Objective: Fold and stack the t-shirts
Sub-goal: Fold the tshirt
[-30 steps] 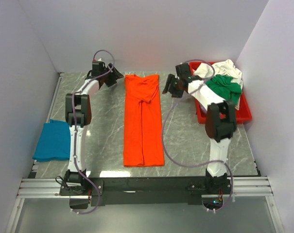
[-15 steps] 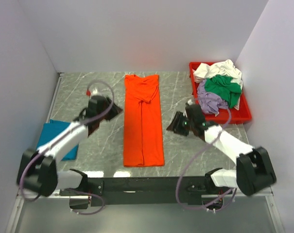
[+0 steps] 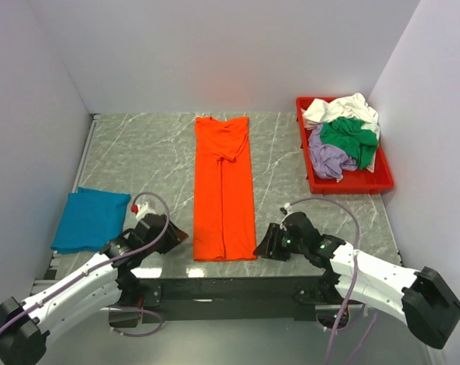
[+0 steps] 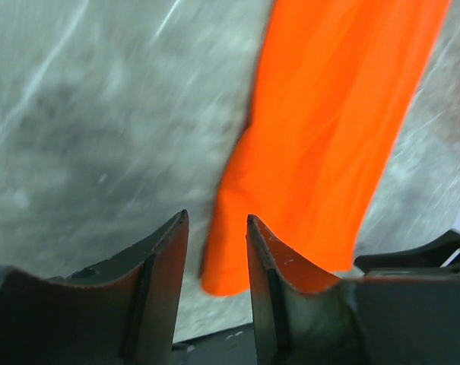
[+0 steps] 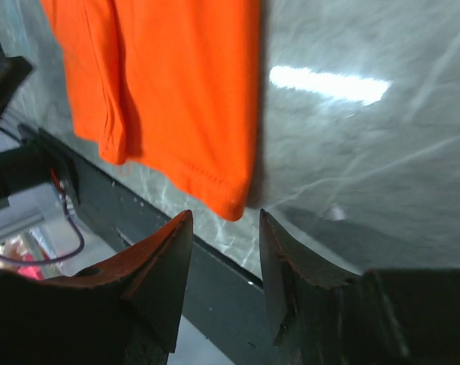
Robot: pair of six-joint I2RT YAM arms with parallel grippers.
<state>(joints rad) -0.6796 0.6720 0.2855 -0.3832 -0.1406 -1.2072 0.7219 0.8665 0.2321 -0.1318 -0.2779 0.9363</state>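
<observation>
Two end effectors are poised at the near end of the orange shirt (image 3: 223, 186), which is laid flat in the middle of the counter (image 3: 153, 160) as a long narrow strip with its sleeves turned in. The left end effector (image 3: 182, 236) is placed just beside the strip's near left corner, and the right end effector (image 3: 260, 251) just beside the near right corner. In each wrist view the jaws are seen partly parted, with the hem corner lying beyond the tips and no cloth between them. Nothing is held by either.

The step in hand is judged to be the crosswise fold of the orange shirt, since the lengthwise fold is done and the near hem is about to be taken. For the next move, each corner would have to be pinched through all its layers. Both corners would then be raised together and carried toward the collar end, so that the strip is halved without skewing. A grip on the top layer alone is thought likely to undo the fold.

The teal shirt (image 3: 89, 219) is lying folded at the counter's left edge, well apart from the strip, and is taken to be the base of the stack. A white shirt (image 3: 344, 106), a green shirt (image 3: 350, 137) and a lavender shirt (image 3: 325, 158) are heaped unfolded in the tray (image 3: 351, 188) at the far right.

No brand, label or writing can be read on any shirt, on the tray or on the arms.
</observation>
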